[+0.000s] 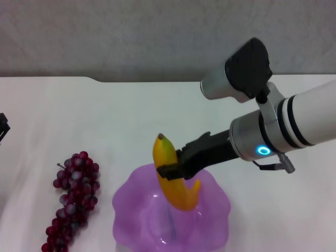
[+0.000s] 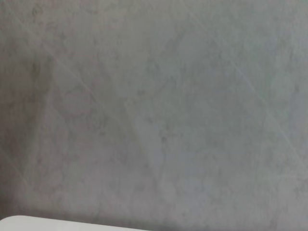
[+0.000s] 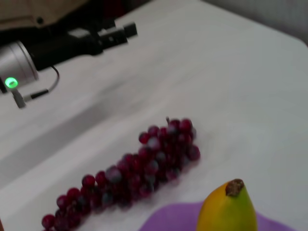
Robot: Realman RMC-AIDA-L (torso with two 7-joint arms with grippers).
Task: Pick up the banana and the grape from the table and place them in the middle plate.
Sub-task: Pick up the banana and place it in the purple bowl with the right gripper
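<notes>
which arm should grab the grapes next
Left, probably. The grapes lie on the table left of the plate, on the left gripper's side; the right gripper holds the banana.

A broad white counter (image 1: 105,115) filled most of the head view, its far edge cut by a shallow notch. Behind it stood a plain grey wall (image 1: 131,37) with a faintly mottled, textured surface. Soft, even light fell across the scene, casting only pale shadows.
</notes>
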